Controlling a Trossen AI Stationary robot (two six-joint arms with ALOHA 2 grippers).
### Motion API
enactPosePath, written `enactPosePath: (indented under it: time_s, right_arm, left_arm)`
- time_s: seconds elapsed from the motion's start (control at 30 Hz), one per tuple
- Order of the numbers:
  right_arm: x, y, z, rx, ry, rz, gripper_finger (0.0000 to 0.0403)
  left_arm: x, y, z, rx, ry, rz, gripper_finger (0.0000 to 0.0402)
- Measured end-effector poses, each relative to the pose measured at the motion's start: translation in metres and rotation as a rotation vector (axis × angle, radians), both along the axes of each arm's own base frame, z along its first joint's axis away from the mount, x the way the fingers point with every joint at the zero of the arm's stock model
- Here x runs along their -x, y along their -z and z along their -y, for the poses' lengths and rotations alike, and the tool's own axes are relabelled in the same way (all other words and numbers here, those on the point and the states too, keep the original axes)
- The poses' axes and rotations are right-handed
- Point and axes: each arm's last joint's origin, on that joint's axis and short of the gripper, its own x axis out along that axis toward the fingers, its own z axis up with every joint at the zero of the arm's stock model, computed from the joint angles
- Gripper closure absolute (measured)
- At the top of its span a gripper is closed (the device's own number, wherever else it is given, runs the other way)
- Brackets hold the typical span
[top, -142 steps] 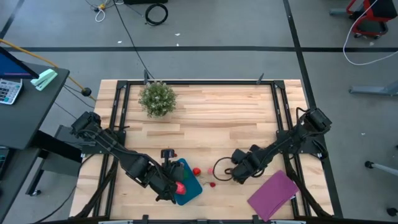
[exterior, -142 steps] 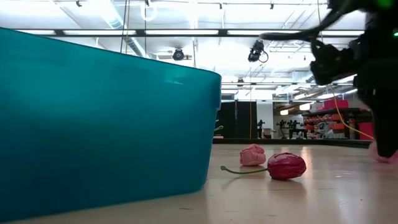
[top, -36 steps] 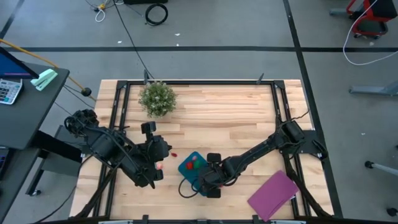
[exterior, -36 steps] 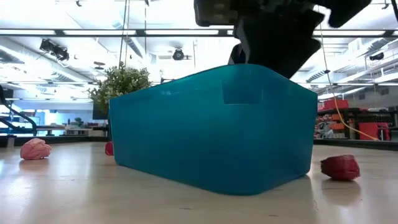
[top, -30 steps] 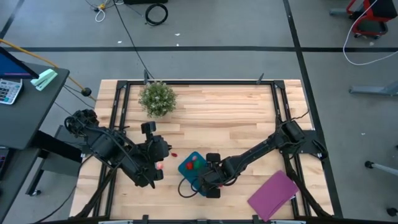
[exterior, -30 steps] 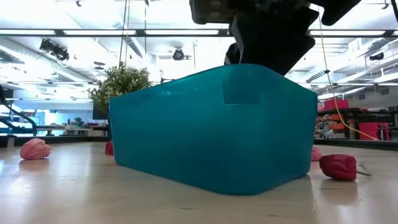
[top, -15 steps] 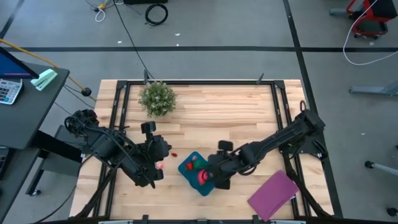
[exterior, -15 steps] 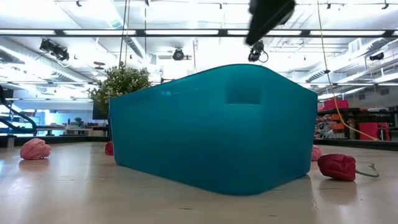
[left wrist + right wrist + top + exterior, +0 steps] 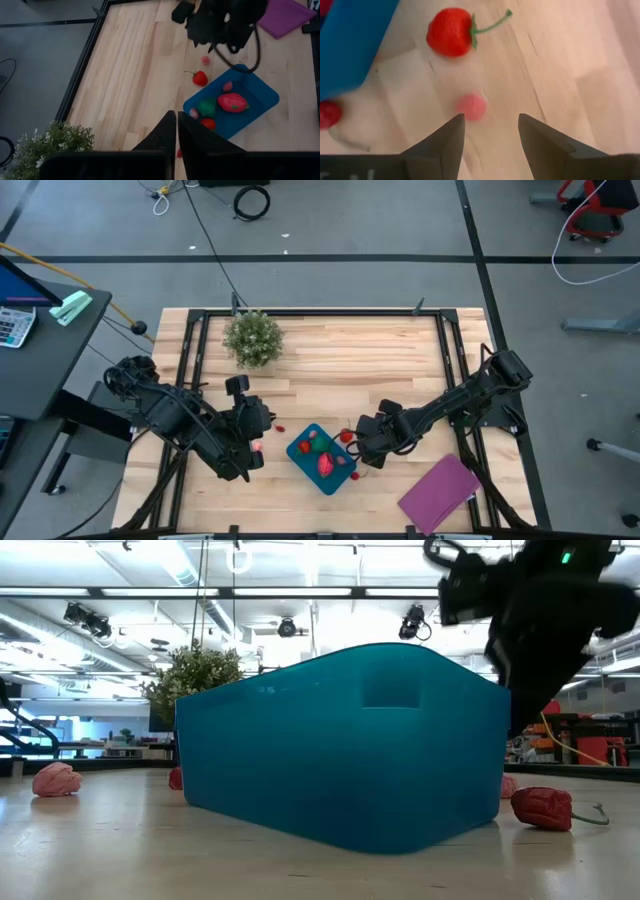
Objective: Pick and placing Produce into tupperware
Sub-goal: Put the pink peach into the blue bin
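The teal tupperware (image 9: 300, 450) stands on the table near its front edge. It holds several pieces of produce, among them a green one (image 9: 206, 107) and a large pink-red one (image 9: 232, 102). My right gripper (image 9: 365, 454) hovers open just right of the container and points steeply down. A stemmed red piece (image 9: 449, 37) and a small pink piece (image 9: 471, 106) lie on the wood under it, untouched. My left gripper (image 9: 254, 436) is shut and empty, raised to the left of the container. A pink piece (image 9: 258, 446) lies on the table below it.
A red piece (image 9: 355, 475) lies at the container's near right corner and a small red one (image 9: 279, 428) to its left. A potted plant (image 9: 252, 338) stands at the far left. A flat purple rectangle (image 9: 440, 492) lies at the near right. Black frame rails (image 9: 455, 370) border the table.
My right gripper has gone from above the container's near right corner toward the table's right and far side, rolling at the wrist, and now hangs beside the container, still open. The large pink-red piece in the container, hidden under it before, now shows.
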Motion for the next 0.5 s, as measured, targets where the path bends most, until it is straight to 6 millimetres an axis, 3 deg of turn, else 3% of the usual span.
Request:
enactPosePath:
  time_s: [0.2, 0.5]
  right_arm:
    - [-0.005, 0.015, 0.008, -0.05, -0.062, 0.037, 0.0209]
    - [-0.006, 0.027, 0.014, -0.122, -0.016, 0.07, 0.0209]
  left_arm:
    - [0.0, 0.0, 0.0, -0.001, -0.001, -0.001, 0.0387]
    - [0.0, 0.0, 0.0, -0.001, -0.001, -0.001, 0.0383]
